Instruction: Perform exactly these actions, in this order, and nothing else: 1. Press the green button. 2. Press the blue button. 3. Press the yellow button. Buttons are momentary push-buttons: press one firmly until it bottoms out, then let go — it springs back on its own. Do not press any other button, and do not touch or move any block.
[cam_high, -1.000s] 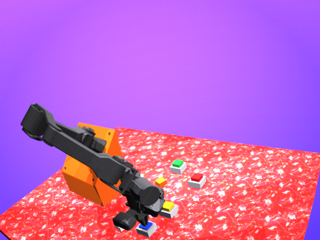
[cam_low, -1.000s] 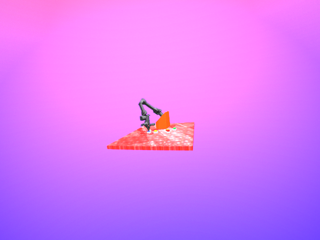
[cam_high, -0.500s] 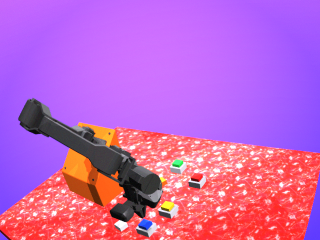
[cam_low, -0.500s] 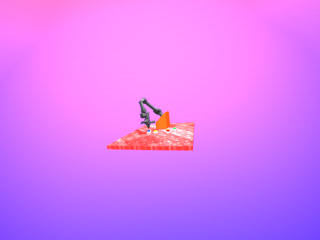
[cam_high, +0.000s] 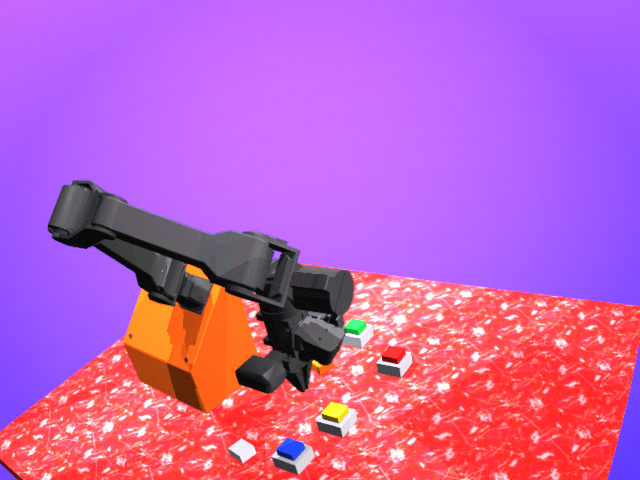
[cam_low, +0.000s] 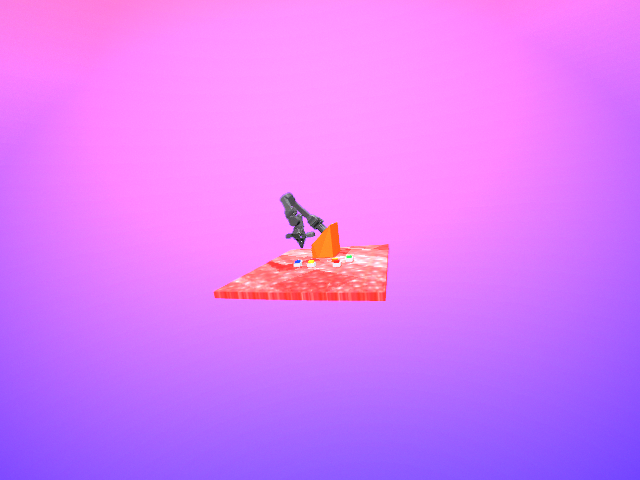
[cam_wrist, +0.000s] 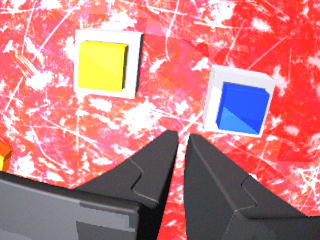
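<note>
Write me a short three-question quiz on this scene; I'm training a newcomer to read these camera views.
1. True or false: the jaws of the gripper are nearly shut and hold nothing.
2. In the wrist view, which button lies left of the blue button?
A. red
B. green
C. yellow
3. Fill in: in the top view, the small white block sits beside the ____ button.

Key:
1. True.
2. C, the yellow button.
3. Blue.
</note>
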